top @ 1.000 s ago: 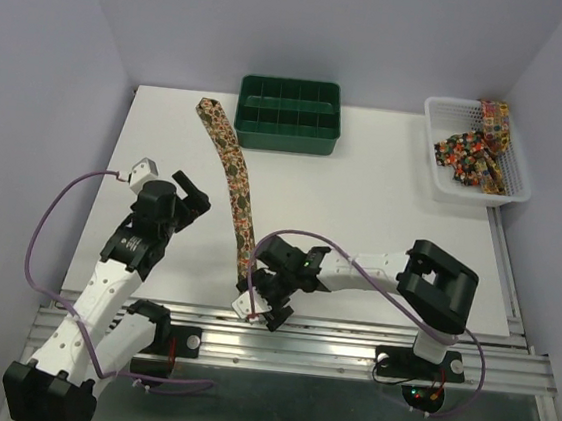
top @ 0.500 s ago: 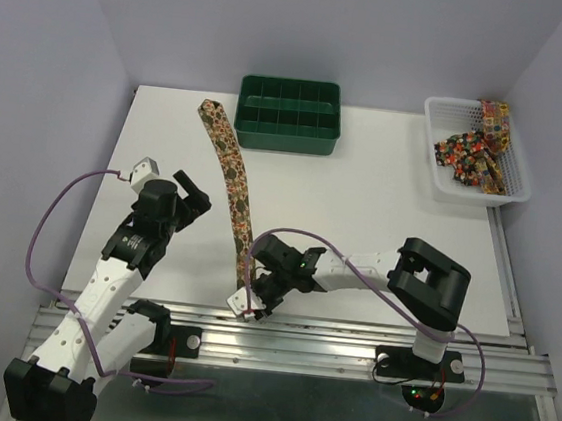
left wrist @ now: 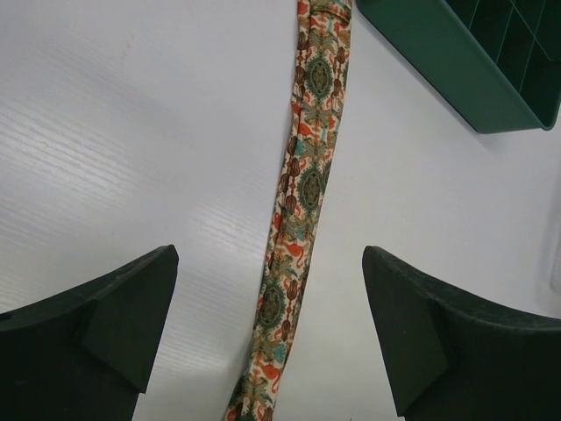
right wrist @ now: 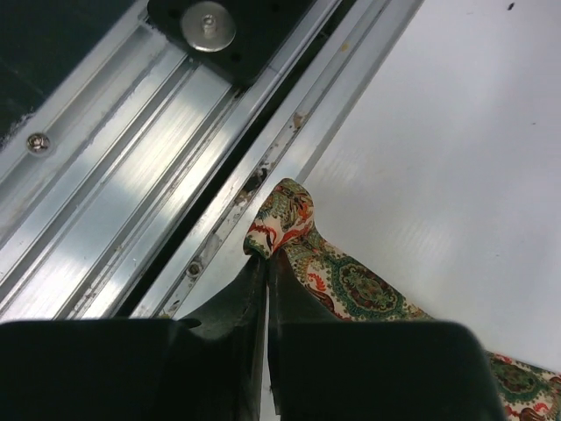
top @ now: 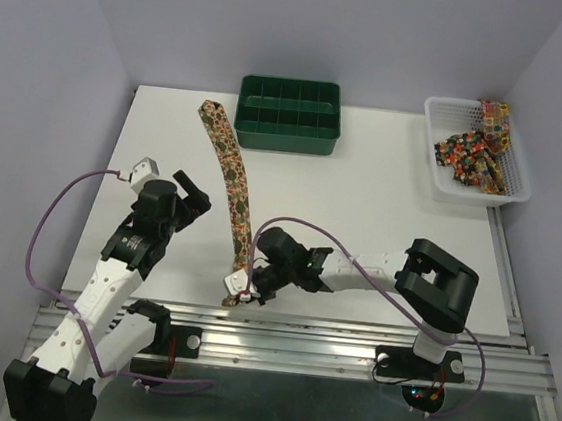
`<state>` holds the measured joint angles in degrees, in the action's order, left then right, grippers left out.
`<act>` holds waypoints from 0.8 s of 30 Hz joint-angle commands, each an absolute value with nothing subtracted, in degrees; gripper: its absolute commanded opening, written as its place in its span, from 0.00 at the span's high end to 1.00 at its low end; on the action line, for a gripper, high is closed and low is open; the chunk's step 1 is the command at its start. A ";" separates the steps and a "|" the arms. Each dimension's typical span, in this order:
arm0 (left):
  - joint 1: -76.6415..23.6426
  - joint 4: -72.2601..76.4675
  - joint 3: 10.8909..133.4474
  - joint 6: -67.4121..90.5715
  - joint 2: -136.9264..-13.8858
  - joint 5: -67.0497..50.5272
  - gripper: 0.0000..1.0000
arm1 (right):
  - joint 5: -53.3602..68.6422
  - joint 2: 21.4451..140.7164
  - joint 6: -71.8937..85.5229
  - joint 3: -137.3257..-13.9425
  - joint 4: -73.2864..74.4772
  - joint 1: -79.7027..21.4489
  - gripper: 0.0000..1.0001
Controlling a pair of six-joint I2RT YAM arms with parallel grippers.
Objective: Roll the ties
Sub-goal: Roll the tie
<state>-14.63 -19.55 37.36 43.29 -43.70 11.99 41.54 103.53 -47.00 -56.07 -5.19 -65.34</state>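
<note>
One tie point(top: 234, 180) with a busy multicolour print lies stretched from the back near the green tray down to the table's near edge. My right gripper point(top: 241, 285) is shut on its narrow near end, and in the right wrist view the fabric point(right wrist: 282, 215) bunches up just past the closed fingertips point(right wrist: 267, 256). My left gripper point(top: 194, 193) hovers open to the left of the tie. In the left wrist view the tie point(left wrist: 307, 175) runs between its wide-apart fingers point(left wrist: 131, 298) without touching them. More ties point(top: 473, 150) lie heaped in the basket.
A green compartment tray point(top: 286, 143) stands at the back centre, its corner point(left wrist: 456, 70) in the left wrist view. A white mesh basket point(top: 434, 114) sits at the back right. Aluminium rails point(right wrist: 131, 193) run along the table's near edge, right beside the held tie end.
My right gripper has closed on the tie's near end and shifted a little left along the table's edge. The left arm has not moved.
</note>
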 commanded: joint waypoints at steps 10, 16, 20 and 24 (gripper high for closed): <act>-14.77 -7.91 34.80 43.77 -46.57 5.10 0.01 | 56.77 104.40 -39.73 -65.19 -8.88 -64.07 0.99; -14.77 -9.76 37.79 42.19 -50.97 6.42 0.01 | 59.15 107.93 -39.91 -71.37 -3.86 -63.81 0.99; -14.77 -8.44 37.62 42.01 -50.89 4.40 0.01 | 56.26 108.63 -32.54 -69.61 -12.72 -63.81 0.99; -14.77 -8.43 37.79 41.66 -51.15 4.48 0.01 | 48.53 108.72 -19.19 -68.99 -26.35 -63.63 0.99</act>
